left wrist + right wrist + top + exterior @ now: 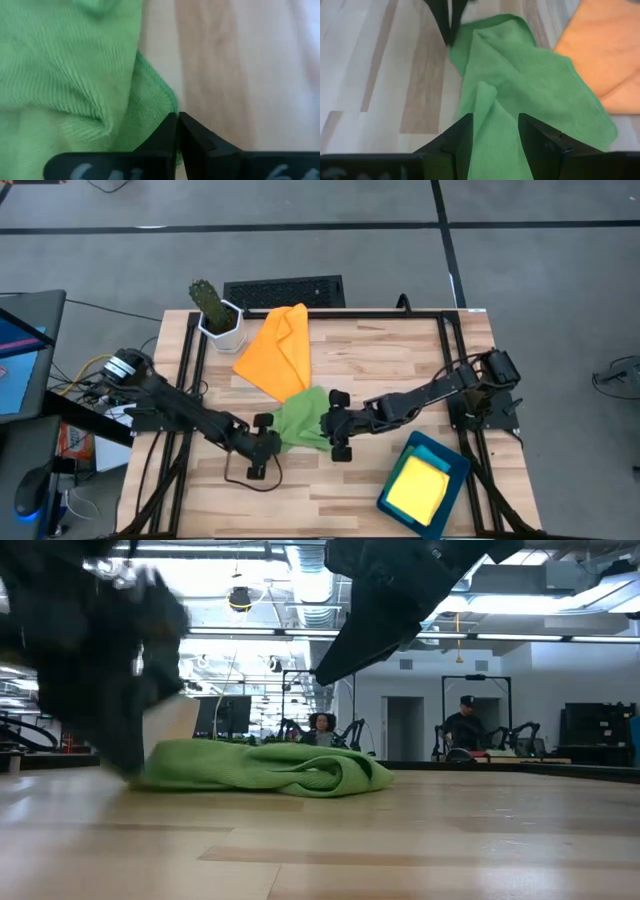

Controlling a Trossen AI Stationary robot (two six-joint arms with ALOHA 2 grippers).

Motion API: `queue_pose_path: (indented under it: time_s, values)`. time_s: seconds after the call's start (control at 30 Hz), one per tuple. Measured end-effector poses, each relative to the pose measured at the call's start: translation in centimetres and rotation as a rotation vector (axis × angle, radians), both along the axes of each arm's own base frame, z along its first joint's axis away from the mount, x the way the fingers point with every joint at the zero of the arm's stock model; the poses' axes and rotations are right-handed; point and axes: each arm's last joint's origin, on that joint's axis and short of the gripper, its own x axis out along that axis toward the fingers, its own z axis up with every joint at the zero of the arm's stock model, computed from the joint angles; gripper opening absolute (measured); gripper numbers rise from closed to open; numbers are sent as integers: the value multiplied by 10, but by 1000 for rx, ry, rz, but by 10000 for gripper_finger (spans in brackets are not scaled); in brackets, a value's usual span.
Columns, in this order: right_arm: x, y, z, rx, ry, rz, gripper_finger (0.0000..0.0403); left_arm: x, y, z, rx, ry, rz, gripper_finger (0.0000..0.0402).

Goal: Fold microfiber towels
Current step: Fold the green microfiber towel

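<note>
1. My left gripper (272,442) sits at the 7 o'clock edge of the green towel (303,420), low on the wooden table (400,360). In my left wrist view its fingers (167,132) are pressed together, pinching the hem at a corner of the green towel (70,75).
2. My right gripper (336,425) reaches in from 3 o'clock and hovers above the towel's 3 o'clock side. In my right wrist view its jaws stand apart with a ridge of the green towel (520,85) visible between them; the fingers (455,137) do not grip the cloth.
3. The green towel lies crumpled near the table's centre, between my two grippers. In the low view it is a rumpled heap (265,768) flat on the wood.
4. The orange towel (278,350) lies loosely folded at 11 o'clock from the green one, its near corner touching or overlapping the green cloth.
5. The yellow towel (418,488) lies in the dark teal tray (456,462) at 4 o'clock on the table, with a bit of bright blue towel (436,451) showing beneath it.
6. A potted cactus (212,308) stands at the table's 10 o'clock corner, just beside the orange towel.
</note>
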Motion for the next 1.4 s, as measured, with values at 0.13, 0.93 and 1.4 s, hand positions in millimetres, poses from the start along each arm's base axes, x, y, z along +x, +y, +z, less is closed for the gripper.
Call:
queue_pose_path:
  time_s: [0.13, 0.93, 1.4]
  values:
    - [-2, 7, 0, 2, -2, 20, 182, 3, -8, 56, 13, -18, 9, 2]
    - [0, 35, 12, 5, -163, 128, 182, -55, 0, 272, 106, -189, 10, 0]
    - [27, 10, 50, -87, -585, 179, 182, -60, 30, 333, 188, -364, -5, 0]
